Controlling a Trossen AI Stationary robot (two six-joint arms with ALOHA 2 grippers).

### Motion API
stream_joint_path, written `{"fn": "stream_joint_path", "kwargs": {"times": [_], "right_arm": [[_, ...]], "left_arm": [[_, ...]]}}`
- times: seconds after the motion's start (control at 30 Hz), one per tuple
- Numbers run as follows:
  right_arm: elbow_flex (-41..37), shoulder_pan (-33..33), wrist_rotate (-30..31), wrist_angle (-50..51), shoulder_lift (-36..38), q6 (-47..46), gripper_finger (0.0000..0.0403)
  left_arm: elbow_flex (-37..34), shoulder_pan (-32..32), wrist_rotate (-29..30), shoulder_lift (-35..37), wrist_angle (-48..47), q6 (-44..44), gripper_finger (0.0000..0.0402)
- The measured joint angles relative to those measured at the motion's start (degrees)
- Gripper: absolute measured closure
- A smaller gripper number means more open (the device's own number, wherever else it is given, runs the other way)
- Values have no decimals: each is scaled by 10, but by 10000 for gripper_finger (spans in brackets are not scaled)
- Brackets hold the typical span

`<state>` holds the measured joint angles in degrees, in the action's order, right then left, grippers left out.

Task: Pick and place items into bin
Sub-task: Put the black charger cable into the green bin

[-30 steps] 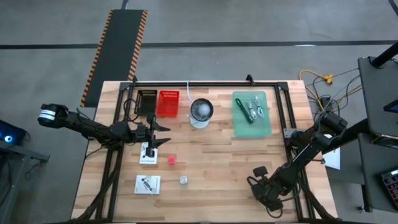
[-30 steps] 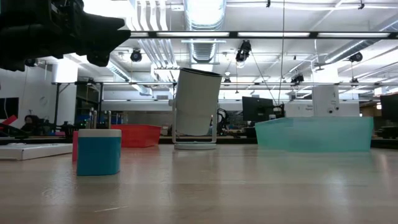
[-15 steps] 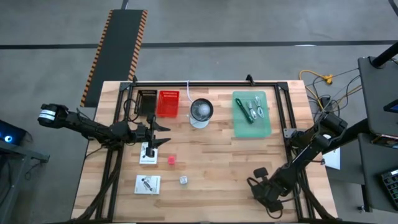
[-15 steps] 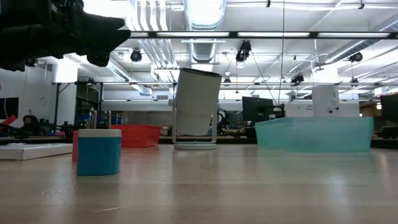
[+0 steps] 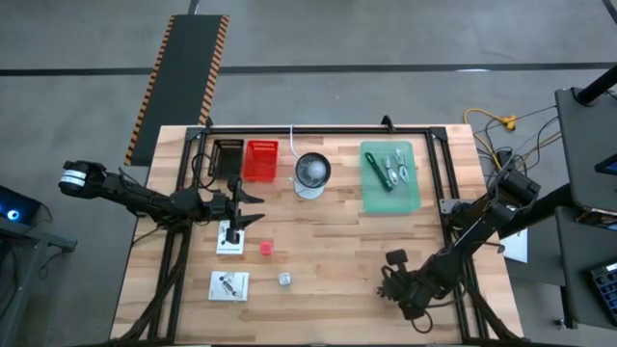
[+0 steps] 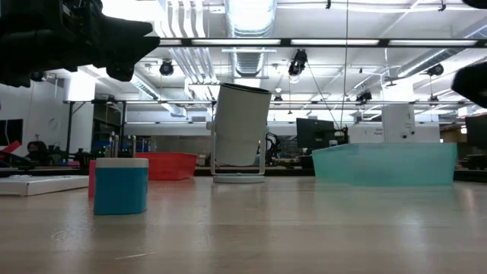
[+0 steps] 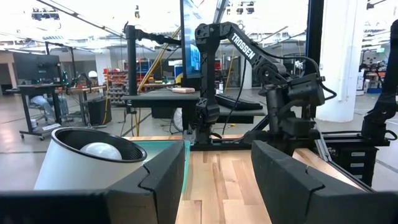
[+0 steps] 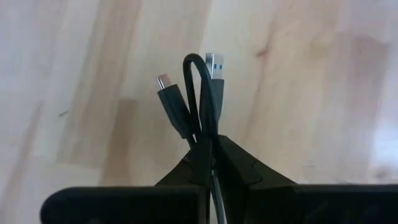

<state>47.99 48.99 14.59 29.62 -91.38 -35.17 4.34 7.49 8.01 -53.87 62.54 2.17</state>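
Clamped tight in the right fingers (image 8: 208, 146): a black cable (image 8: 202, 99), folded into a loop, with both plugs and the bend sticking straight out past the fingertips, long axis in line with the fingers. One silvery flat plug, one small dark plug. Lifted clear of the wood, by the look of the right wrist view.

Moving close to the near right corner of the counter (image 5: 337, 231). From there to the green tray (image 5: 413, 198): toward the far edge, along the right side, with no obstacle between. Already lying in that tray: a green strip (image 5: 376, 172) and some silvery metal pieces (image 5: 397, 166). Nearer arm for the tray: the right one, clearly.

Over on the left side, hovering above a white card (image 5: 229, 241): the left fingers (image 5: 249, 207), apart and gripping nothing. Near that card, toward the counter's middle: a tiny red cube (image 5: 265, 248) and a tiny silver cube (image 5: 285, 279). Closer to the near edge: a second white card (image 5: 229, 285).

Readable writing: "TROSSEN" in white capitals along the far arm (image 7: 242, 46) in the left wrist view. Nothing legible on the cable, tray or cards.
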Motion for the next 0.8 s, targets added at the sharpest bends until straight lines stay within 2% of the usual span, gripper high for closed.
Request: {"fn": "stream_joint_path", "kwargs": {"times": [0.3,0.57,0.8], "right_arm": [[1,0,45,1,2,27,395],[2,1,142,1,2,52,395],[2,1,195,7,3,59,395]], "left_arm": [[0,0,0,0,0,0,230],[0,0,0,0,0,0,230],[0,0,0,0,0,0,230]]}}
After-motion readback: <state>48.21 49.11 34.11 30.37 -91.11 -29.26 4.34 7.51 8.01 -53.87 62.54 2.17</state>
